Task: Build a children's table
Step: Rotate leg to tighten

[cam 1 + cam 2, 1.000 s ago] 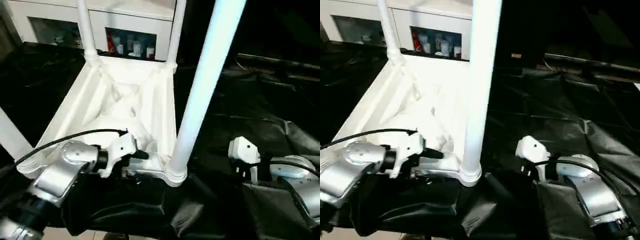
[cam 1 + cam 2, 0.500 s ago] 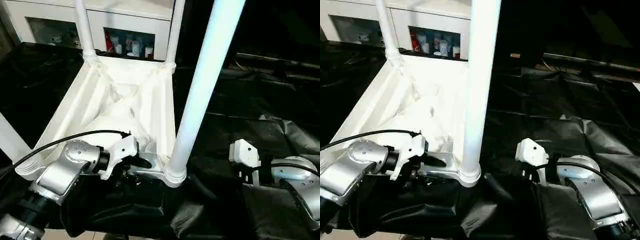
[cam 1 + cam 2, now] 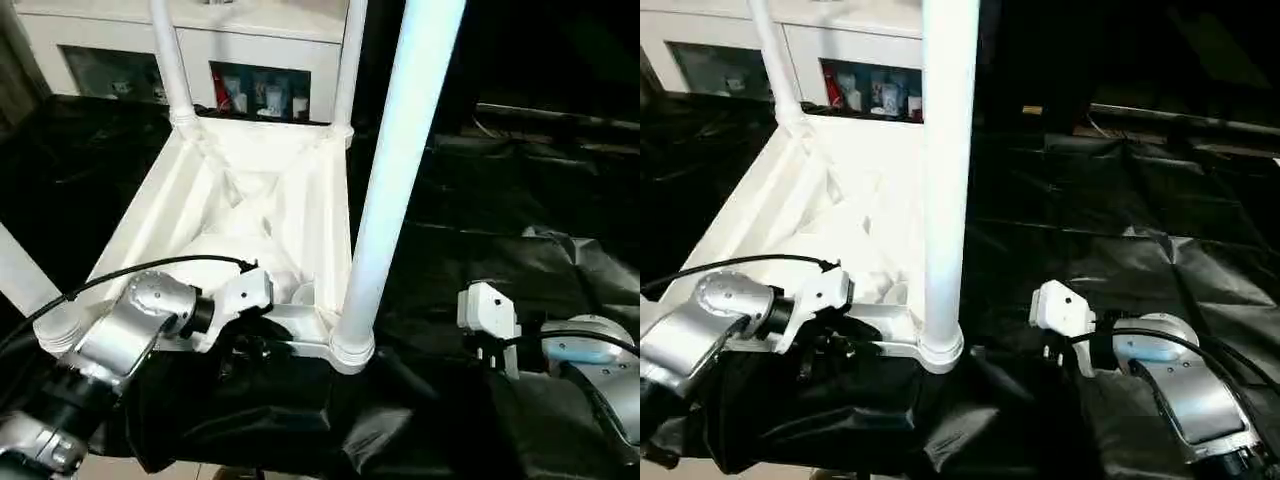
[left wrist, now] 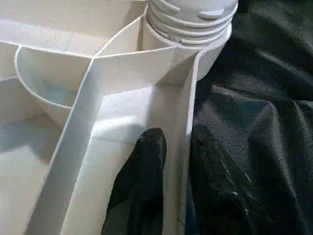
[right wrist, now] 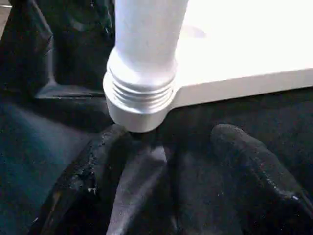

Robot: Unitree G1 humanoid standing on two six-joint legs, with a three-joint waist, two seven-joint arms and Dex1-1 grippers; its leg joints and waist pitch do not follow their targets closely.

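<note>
The children's table lies upside down on black cloth, its ribbed white underside (image 3: pixel 250 190) facing up. White tube legs (image 3: pixel 395 170) stand in its corner sockets. My left gripper (image 4: pixel 178 137) is at the near edge beside the near right socket (image 4: pixel 190 19). One black finger (image 4: pixel 146 161) is inside the rim wall, the other outside, and they are shut on the rim. My right gripper (image 5: pixel 168 134) stands open low on the cloth. Its fingers point at that same socket (image 5: pixel 139 105) without touching it.
A white cabinet (image 3: pixel 260 60) with glass doors stands behind the table. Crumpled black cloth (image 3: pixel 500 200) covers the surface all around, with folds beside my right forearm (image 3: pixel 590 360). A cable (image 3: pixel 150 272) loops over my left wrist.
My left gripper's fingers have closed onto the table's near rim. The right arm has stayed where it was. The head camera has shifted slightly.
</note>
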